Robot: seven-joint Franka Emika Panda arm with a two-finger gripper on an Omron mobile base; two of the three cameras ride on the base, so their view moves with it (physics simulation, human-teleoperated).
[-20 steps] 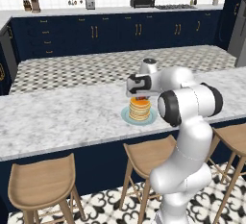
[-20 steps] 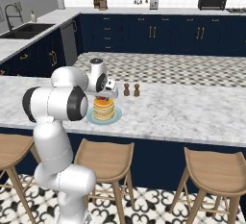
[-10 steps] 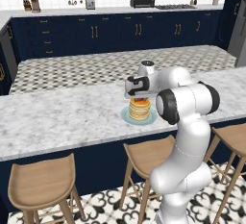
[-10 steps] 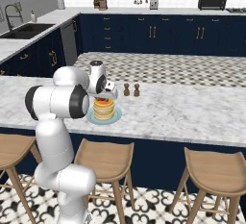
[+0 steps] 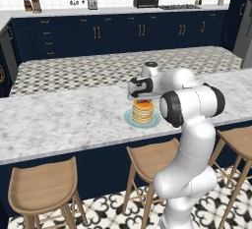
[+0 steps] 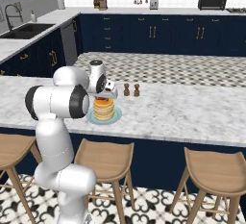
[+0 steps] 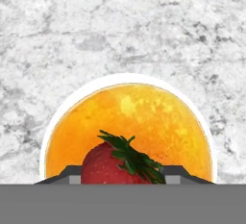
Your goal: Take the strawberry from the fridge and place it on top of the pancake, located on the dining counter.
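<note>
While the white arm is reaching out over the long white-grey marbled bench [image 5: 64, 120], its hand [image 5: 142, 98] is hanging directly above the small stack of round golden-yellow pancakes [image 5: 143, 112] on the pale bluish round plate [image 5: 129, 120]. In the hand view the tiny bright red strawberry [image 7: 117, 166] with its green leafy cap is sitting between the two dark fingertips [image 7: 67, 174], with the top pancake spreading out beneath it. Whether the fingers are gripping the fruit or parting from it is something I cannot tell from these views; in the left base view a speck of red is showing right at the top of the stack. The strawberry is lying near the centre of the pancake's face, well inside the rim, so a straight release looks likely to leave it resting on top. Two small brown wooden shakers [image 6: 131, 90] are standing just beyond the plate, near but not touching. Upward, the room is looking free, so lifting straight off the stack seems the safest exit.
</note>
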